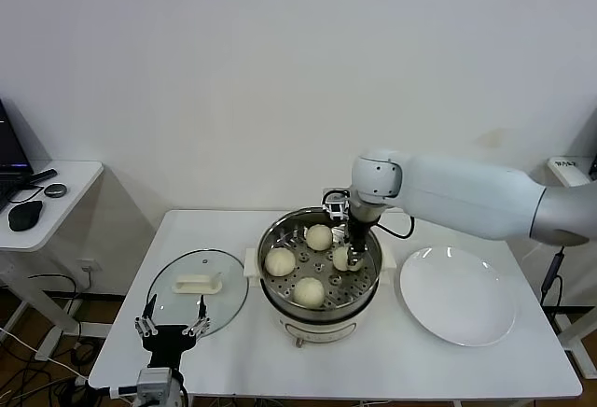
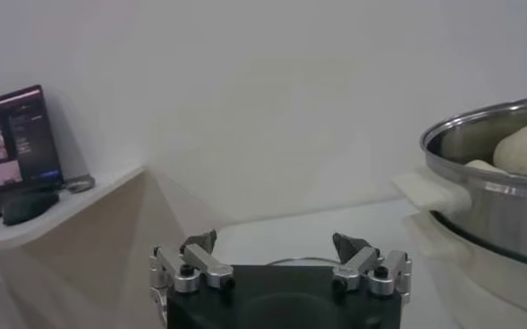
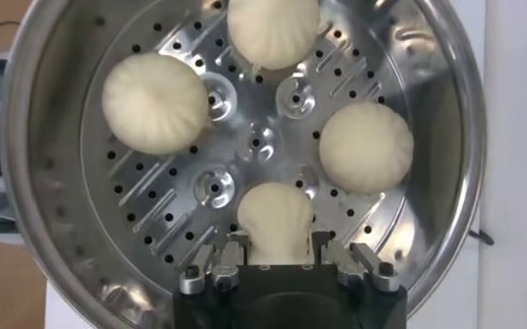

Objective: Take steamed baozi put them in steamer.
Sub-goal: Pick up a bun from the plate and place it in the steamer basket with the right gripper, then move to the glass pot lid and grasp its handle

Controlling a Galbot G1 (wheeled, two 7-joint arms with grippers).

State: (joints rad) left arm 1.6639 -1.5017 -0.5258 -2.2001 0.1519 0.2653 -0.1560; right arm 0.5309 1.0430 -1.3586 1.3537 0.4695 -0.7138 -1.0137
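The steamer [image 1: 265,250] stands mid-table, a shiny steel pot on a cream-white base. Three baozi lie loose on its perforated tray [image 3: 254,143]: one at the back [image 1: 319,236], one at the left [image 1: 280,260], one at the front [image 1: 309,291]. My right gripper [image 1: 353,256] reaches down inside the pot and is opening around a fourth baozi [image 3: 275,219], which sits between the fingers [image 3: 242,246] down at the tray. My left gripper [image 1: 172,325] is open and empty, held well above the table's front left by the lid. The left wrist view shows the steamer [image 2: 487,188] off to one side.
A round glass lid [image 1: 198,290] with a white handle lies left of the steamer. A flat white plate [image 1: 457,293] lies to its right with nothing on it. A side table [image 1: 56,203] with a mouse and a laptop stands at the far left.
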